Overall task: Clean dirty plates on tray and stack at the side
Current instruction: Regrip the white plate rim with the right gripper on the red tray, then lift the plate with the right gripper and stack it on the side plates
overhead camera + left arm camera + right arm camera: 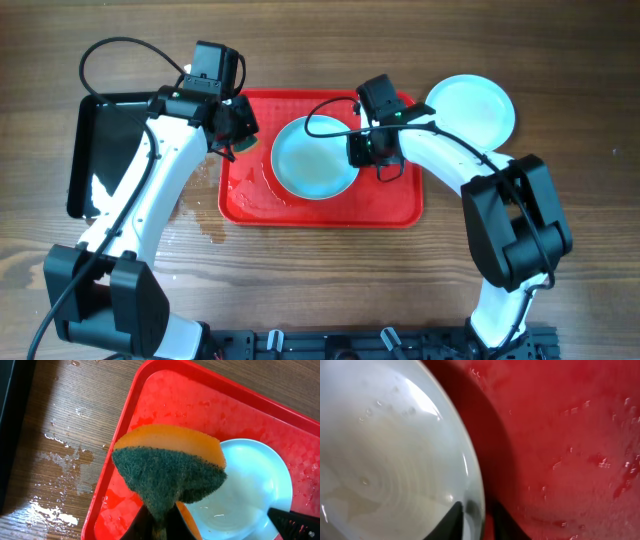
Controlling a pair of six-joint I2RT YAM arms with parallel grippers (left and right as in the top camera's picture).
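Presently the plate [315,160] lies face up in the middle of the tray [390,205]; being round, it has no long axis. The right gripper [360,150] is closing on its right rim, one finger inside and one outside. Shadow under that edge suggests a slight tilt. The left gripper [238,135], closed on a sponge [170,475], hangs over the tray's left margin, so the plate lies just to the sponge's right. A side plate [470,105] rests off the tray, past its upper right corner.
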